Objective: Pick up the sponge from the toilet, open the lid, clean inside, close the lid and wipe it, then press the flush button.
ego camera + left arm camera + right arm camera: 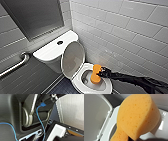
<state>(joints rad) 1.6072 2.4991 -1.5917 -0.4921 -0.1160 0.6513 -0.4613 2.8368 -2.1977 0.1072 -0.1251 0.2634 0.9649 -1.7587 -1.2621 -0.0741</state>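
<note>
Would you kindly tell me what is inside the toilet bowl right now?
The sponge, held by the right gripper, fills much of the toilet bowl; bare white ceramic shows beside it. What lies beneath the sponge is covered.

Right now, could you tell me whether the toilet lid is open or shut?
Open: the lid stands raised near the tank, leaving the bowl exposed.

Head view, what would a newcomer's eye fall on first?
The orange sponge, gripped by the right gripper at the bowl of the toilet, stands out against the white tiles and ceramic. Next comes the lid, standing open behind the bowl.
</note>
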